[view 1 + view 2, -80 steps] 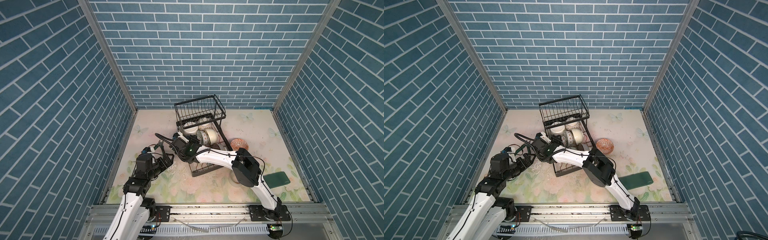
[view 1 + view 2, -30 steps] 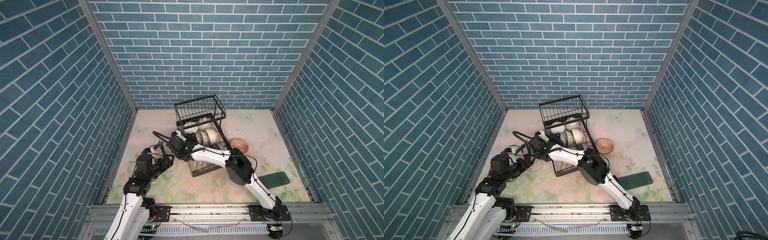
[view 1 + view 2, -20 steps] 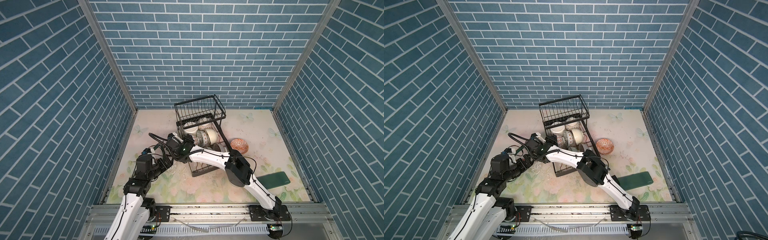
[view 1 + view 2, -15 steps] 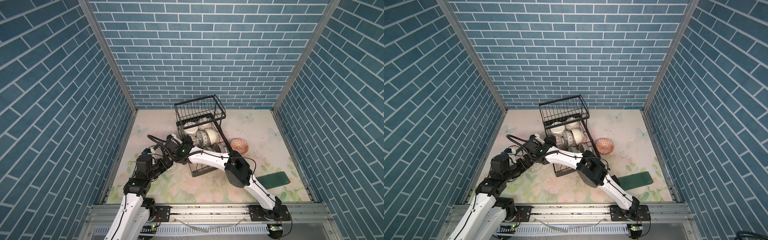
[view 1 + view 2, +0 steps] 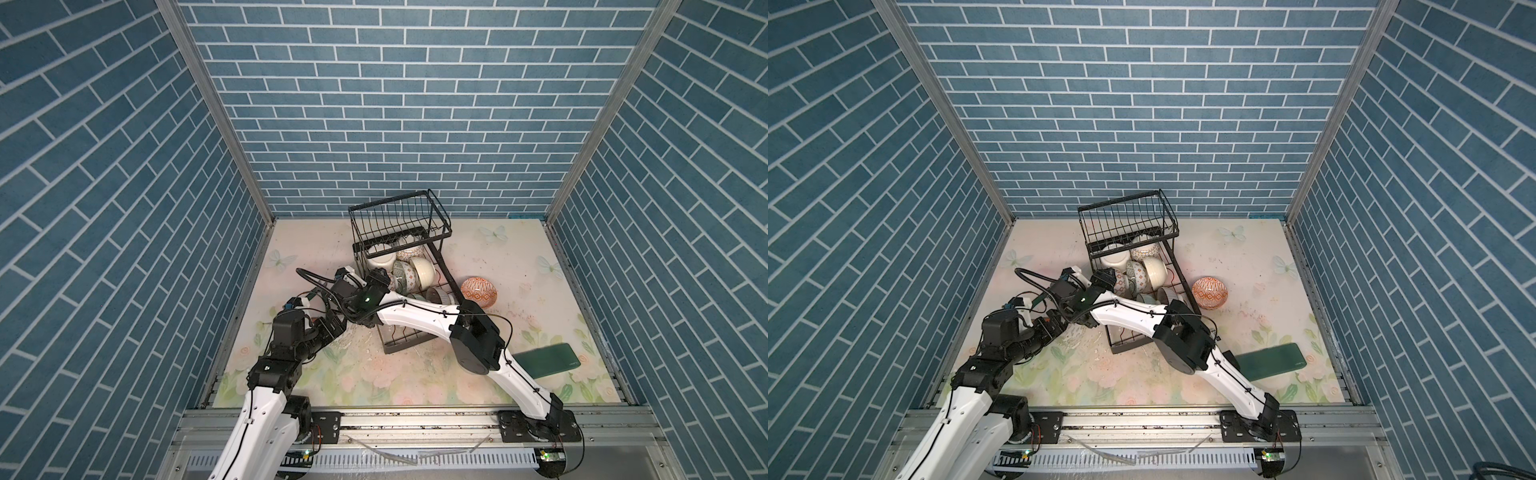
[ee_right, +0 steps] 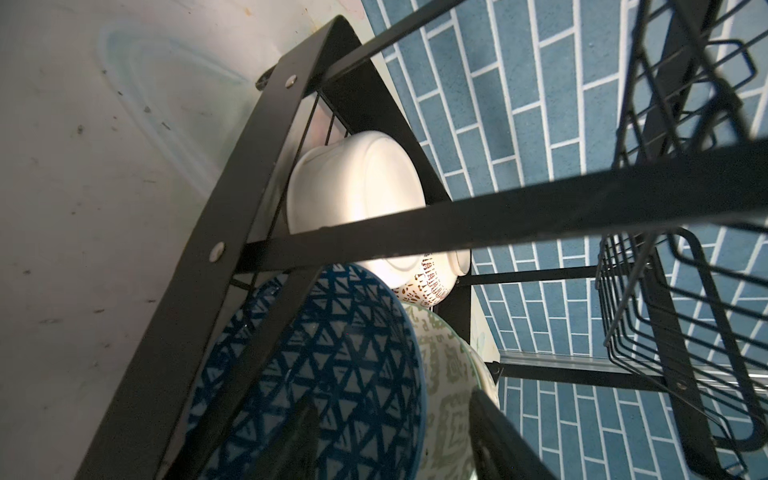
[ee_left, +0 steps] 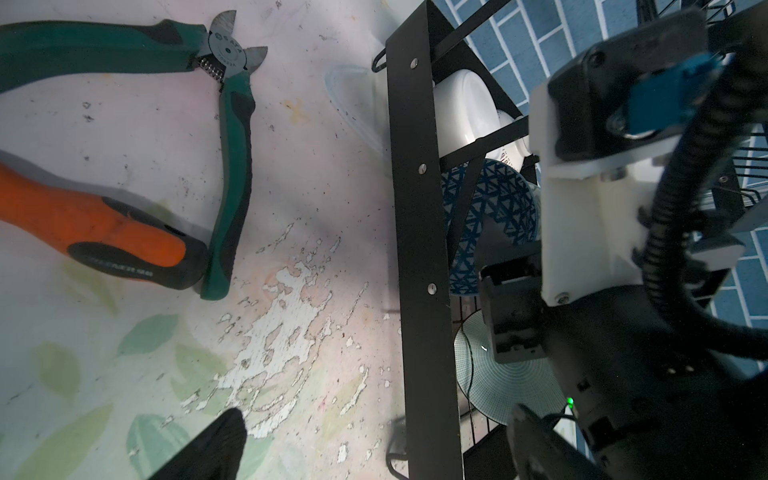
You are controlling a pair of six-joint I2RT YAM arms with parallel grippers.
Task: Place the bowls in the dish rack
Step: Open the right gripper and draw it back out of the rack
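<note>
The black wire dish rack (image 5: 399,216) (image 5: 1125,208) stands mid-table, with several bowls on edge in its lower tray: a white one (image 6: 353,183), a blue-lattice one (image 6: 332,374) (image 7: 490,208), a green-patterned one (image 6: 449,395) and a pale green one (image 7: 511,386). An orange patterned bowl (image 5: 478,291) (image 5: 1209,293) lies on the table right of the rack. My right gripper (image 5: 380,280) (image 6: 395,440) reaches across to the rack's left side. It is open, with its fingers apart on either side of the lattice bowl's rim. My left gripper (image 5: 332,328) (image 7: 374,449) hangs open low beside the rack's left rail, holding nothing.
Green-handled pliers (image 7: 232,124) and an orange-handled tool (image 7: 83,220) lie on the mat left of the rack. A translucent tape ring (image 7: 353,108) sits by the rack's near right corner, under my right arm. A dark green flat slab (image 5: 546,359) lies front right.
My right gripper has shifted a little leftward at the rack's left side and its jaws have opened. The left arm has not moved.
</note>
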